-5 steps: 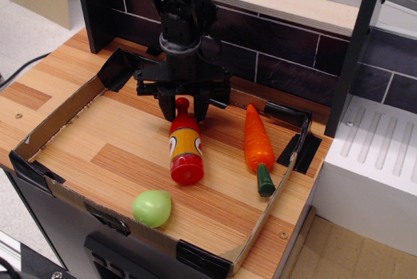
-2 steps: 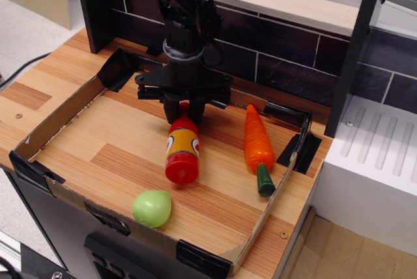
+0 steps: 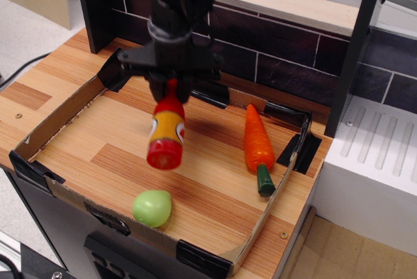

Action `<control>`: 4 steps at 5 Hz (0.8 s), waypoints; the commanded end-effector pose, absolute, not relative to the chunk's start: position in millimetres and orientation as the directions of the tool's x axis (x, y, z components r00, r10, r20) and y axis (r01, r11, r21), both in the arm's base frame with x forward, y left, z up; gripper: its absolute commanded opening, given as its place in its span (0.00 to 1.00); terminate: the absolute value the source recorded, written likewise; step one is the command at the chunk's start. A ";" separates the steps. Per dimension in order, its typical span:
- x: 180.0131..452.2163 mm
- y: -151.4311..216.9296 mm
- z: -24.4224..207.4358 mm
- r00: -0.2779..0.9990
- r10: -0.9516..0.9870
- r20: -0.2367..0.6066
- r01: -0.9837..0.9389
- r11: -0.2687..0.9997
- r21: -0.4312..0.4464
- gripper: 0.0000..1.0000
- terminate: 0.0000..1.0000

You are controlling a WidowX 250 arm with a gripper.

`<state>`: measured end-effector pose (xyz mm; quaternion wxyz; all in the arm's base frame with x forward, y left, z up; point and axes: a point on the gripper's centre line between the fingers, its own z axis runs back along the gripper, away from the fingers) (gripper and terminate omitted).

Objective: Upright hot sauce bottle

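Hot sauce bottle [image 3: 166, 132], a red plastic toy with a yellow-orange label band, is hanging in the air above the wooden tray floor [image 3: 98, 142], with the black gripper [image 3: 171, 88] clamping its narrow neck and its flat base pointing down and toward the camera. To finish well, the arm should be tilting the base level before lowering, while avoiding the orange carrot [image 3: 257, 139] and green ball [image 3: 152, 208].

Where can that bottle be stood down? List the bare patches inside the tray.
The widest bare wood lies left of the hot sauce bottle, out to the tray's left wall. A narrower strip runs between bottle and carrot. The front is crowded by the green ball; the gripper fills the back.
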<state>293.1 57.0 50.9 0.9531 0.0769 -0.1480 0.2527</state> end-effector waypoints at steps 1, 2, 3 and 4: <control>297.0 74.6 97.1 0.687 0.351 0.637 -0.526 0.845 0.101 0.00 0.00; 298.5 80.1 103.7 0.566 0.307 0.765 -0.550 0.832 0.073 0.00 0.00; 304.9 86.3 108.3 0.509 0.303 0.806 -0.566 0.823 0.048 0.00 0.00; 310.4 93.6 109.3 0.406 0.291 0.866 -0.589 0.808 0.004 0.00 0.00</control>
